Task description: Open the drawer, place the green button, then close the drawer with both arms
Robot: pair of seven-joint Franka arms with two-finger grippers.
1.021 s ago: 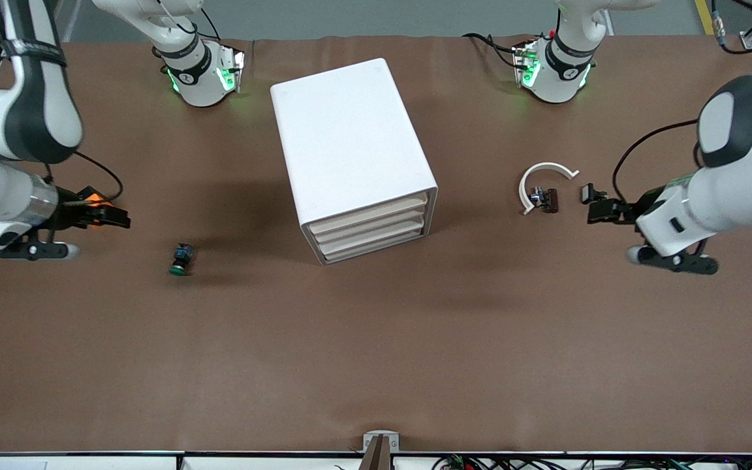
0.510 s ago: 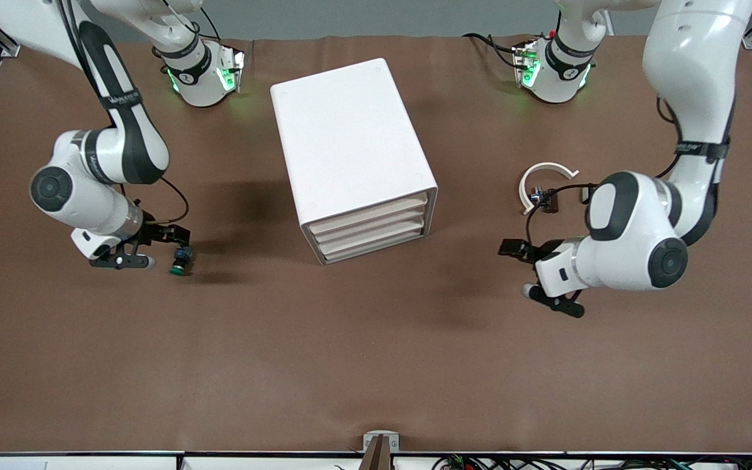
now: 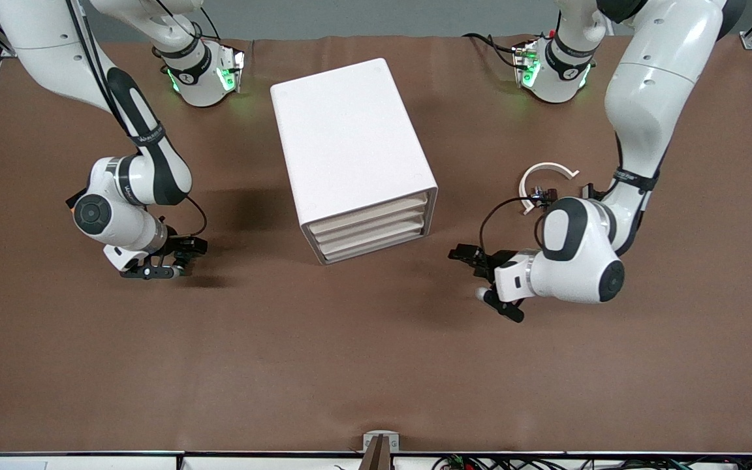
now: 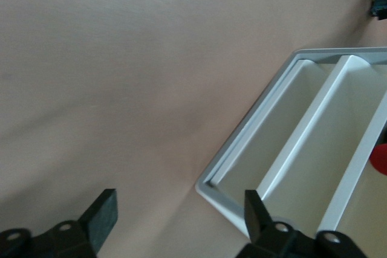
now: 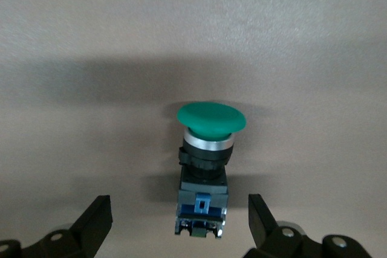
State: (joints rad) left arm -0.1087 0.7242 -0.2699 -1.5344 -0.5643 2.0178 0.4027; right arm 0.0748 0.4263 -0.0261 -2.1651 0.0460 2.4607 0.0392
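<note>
The button point(image 5: 204, 167) lies on its side on the brown table, green cap point(image 5: 211, 117) pointing away from my right wrist, toward the front camera. My right gripper point(image 5: 179, 214) is open and low over it, one finger on each side of the dark body without touching. In the front view the right gripper point(image 3: 185, 253) covers most of the button. The white cabinet point(image 3: 350, 150) stands mid-table, and the drawer point(image 3: 376, 247), lowest of three fronts, is shut. My left gripper point(image 3: 463, 254) is open and empty, low over the table beside the cabinet's front corner point(image 4: 233, 196).
A white curved piece point(image 3: 546, 173) and small black clip parts point(image 3: 546, 194) lie on the table toward the left arm's end, partly under the left arm's elbow. The two arm bases point(image 3: 200, 72) stand along the table's farthest edge from the front camera.
Both arms swung inward from the table's ends. The right gripper came down around the button. The left gripper moved from beside the clip parts to the cabinet's front corner.
</note>
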